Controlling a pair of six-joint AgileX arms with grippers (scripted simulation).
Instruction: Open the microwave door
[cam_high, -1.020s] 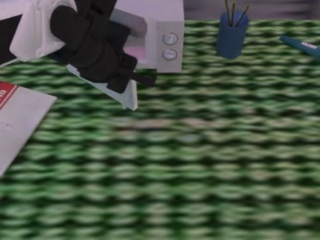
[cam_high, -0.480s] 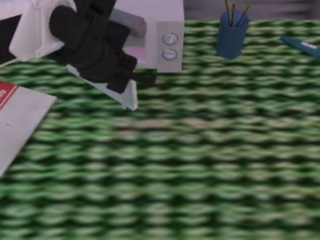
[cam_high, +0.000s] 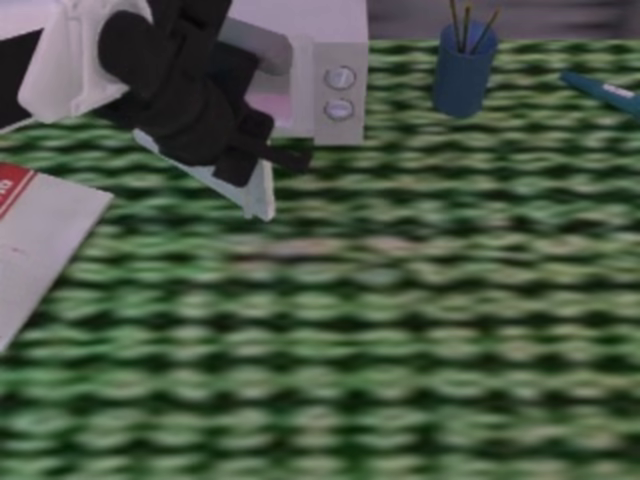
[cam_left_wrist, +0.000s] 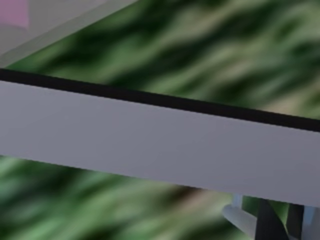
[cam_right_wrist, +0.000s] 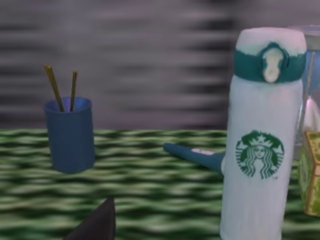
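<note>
- Two arms belong to the rig, but only the left one shows from above, black and bulky at the far left of the green woven surface (cam_high: 400, 330).
- The left gripper (cam_high: 290, 157) sits just in front of the small white boxy microwave (cam_high: 335, 60); whether its jaws are parted or closed cannot be told.
- The flat white microwave door (cam_high: 255, 190) stands swung outward to the left, its free edge below the arm; a pale pink interior shows behind.
- In the left wrist view the door's edge crosses as a grey band (cam_left_wrist: 160, 135).
- A blue cup holding sticks (cam_high: 462, 75) stands right of the microwave.
- The right wrist view shows a white flask with a teal lid (cam_right_wrist: 262, 135).
</note>
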